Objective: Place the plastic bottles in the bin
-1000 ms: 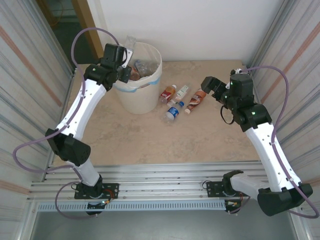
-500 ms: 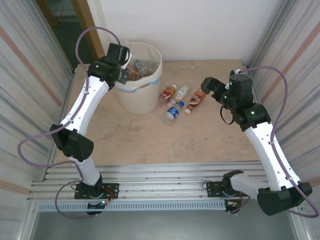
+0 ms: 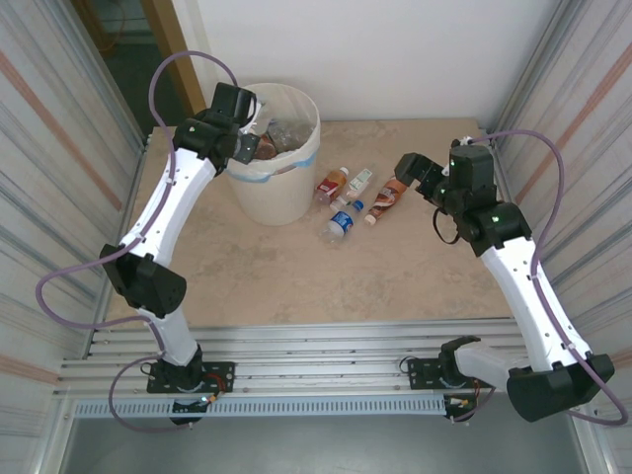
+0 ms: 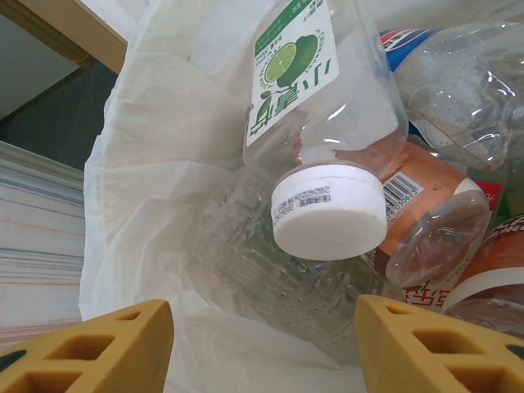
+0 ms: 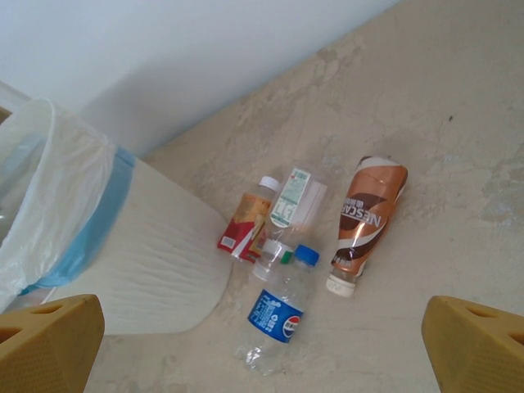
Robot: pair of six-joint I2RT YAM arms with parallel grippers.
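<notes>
Workspace with two arms at a beige stone-patterned table (image 3: 296,267). The left gripper (image 3: 259,120) is held over the mouth of the large round cream-white bin (image 3: 281,197), which is lined with a pale bag, banded with blue tape and set at the far left of the table. In the left wrist view its yellow fingers (image 4: 106,348) are seen parted, with nothing gripped between them. Just beyond them, inside the bin, a clear plastic bottle with a green lime label and a white cap (image 4: 327,139) is seen cap-first, lying against an orange-labelled bottle (image 4: 413,192) and crushed clear bottles (image 4: 467,90).

The right gripper (image 3: 405,166) is held above the table, just right of four bottles that lie on the table beside the bin. Its jaws are spread wide and nothing is held. The four bottles are grouped close together:
- a red-labelled bottle with a white cap (image 5: 244,219), nearest the bin wall;
- a clear bottle with a green-and-white label (image 5: 291,205), touching the red-labelled one;
- a brown bottle with a white cap (image 5: 364,214), furthest from the bin;
- a clear bottle with a blue label and blue cap (image 5: 277,318), nearest the arms.
</notes>
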